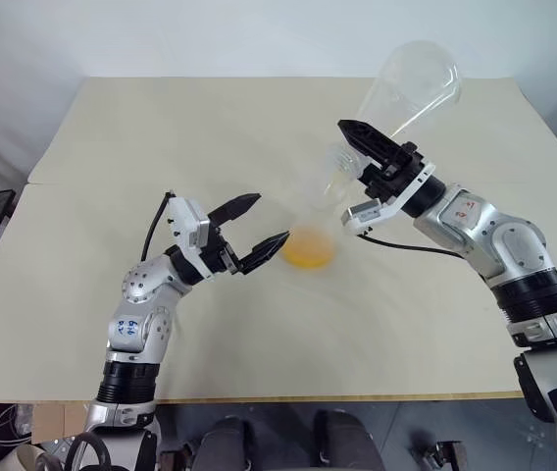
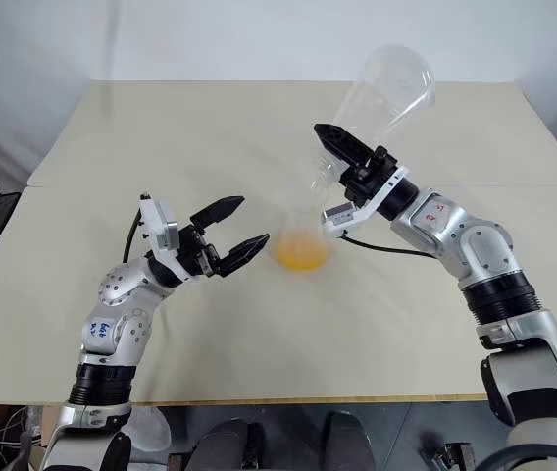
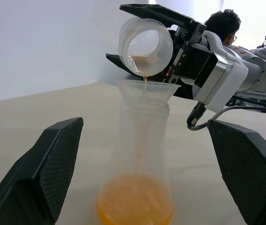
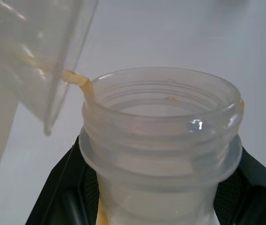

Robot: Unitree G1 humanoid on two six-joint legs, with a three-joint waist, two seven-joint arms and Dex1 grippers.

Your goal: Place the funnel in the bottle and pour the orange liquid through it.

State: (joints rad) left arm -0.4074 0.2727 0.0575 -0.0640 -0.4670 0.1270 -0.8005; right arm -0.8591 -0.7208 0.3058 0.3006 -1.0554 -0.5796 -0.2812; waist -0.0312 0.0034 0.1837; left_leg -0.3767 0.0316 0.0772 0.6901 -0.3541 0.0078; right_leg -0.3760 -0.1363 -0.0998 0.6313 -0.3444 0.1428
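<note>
The right hand (image 1: 365,162) pinches the tilted flask (image 1: 396,108), dripping orange liquid (image 3: 135,206) into the funnel (image 3: 147,91) (left hand (image 1: 252,228) spread beside the bottle (image 3: 140,154)).

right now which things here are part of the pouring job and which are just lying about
In the job:
- bottle holding the orange liquid
- funnel in its mouth
- tilted flask held by the right gripper

Lying about:
- nothing else on the table; the left gripper is idle, open

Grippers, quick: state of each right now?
Left gripper: jaws open, empty, beside the bottle.
Right gripper: jaws shut on the tilted flask, pouring into the funnel.
</note>
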